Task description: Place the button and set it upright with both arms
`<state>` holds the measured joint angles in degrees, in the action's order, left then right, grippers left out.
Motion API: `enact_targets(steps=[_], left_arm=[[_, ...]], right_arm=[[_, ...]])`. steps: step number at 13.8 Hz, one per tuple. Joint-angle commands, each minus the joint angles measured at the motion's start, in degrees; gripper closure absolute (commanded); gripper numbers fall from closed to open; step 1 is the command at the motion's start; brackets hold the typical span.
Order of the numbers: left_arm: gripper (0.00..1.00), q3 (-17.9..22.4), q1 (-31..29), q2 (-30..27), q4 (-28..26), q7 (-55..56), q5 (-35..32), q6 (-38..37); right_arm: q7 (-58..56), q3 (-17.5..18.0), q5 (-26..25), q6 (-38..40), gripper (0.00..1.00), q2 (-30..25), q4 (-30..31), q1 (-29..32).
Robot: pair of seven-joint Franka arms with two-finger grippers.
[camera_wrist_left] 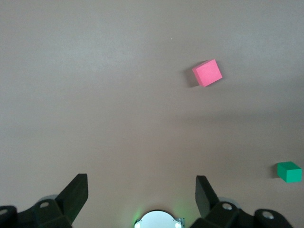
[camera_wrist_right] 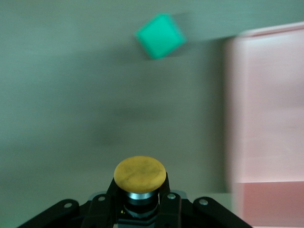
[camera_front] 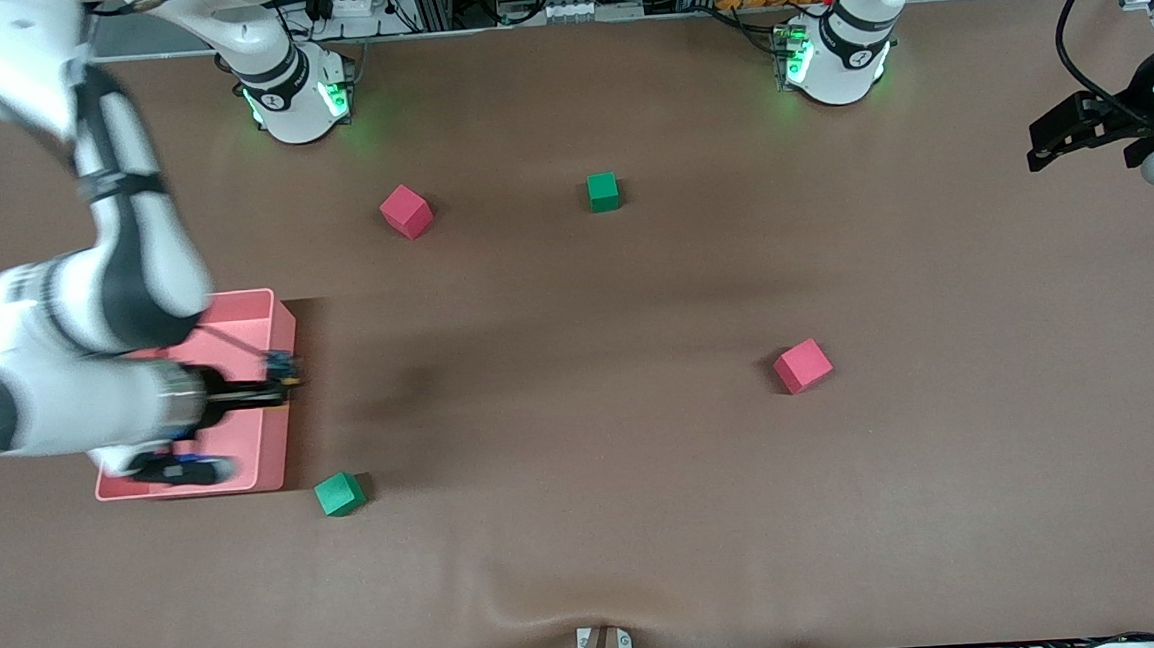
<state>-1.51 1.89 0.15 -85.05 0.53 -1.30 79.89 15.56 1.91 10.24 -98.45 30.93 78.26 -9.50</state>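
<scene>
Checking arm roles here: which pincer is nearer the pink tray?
Right. The right pincer hangs at the tray's edge, shut on the button. The left pincer waits open at the left arm's end of the table.

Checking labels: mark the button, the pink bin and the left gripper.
button [camera_wrist_right: 140,174], right wrist view, on its orange cap.
pink bin [camera_front: 281,322], front view, on its rim.
left gripper [camera_wrist_left: 141,191], left wrist view, midway between its open fingertips.
</scene>
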Motion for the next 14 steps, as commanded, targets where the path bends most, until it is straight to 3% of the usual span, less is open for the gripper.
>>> enact_targets(steps=[1, 6, 11, 14], left_arm=[[0.0, -0.43, -0.31, -0.33, -0.2, 0.88, -0.54, -0.52], [0.0, -1.56, 1.44, 1.42, -2.84, 1.14, -0.37, -0.7], [0.0, -7.0, 2.5, 6.52, -3.36, 7.53, 2.34, -0.7], [0.0, -9.3, 2.51, 9.33, -5.82, 13.51, 5.95, -1.05]], right_arm=[[10.16, -0.15, 1.18, -5.06, 1.0, 5.27, -6.0, -8.05], [19.47, -0.15, 3.03, -25.26, 1.0, 15.89, -8.72, -24.13], [21.08, -0.5, 2.42, -29.07, 1.0, 25.48, -14.35, -33.37], [21.26, -0.5, 2.42, -30.75, 1.0, 27.78, -14.36, -34.79]])
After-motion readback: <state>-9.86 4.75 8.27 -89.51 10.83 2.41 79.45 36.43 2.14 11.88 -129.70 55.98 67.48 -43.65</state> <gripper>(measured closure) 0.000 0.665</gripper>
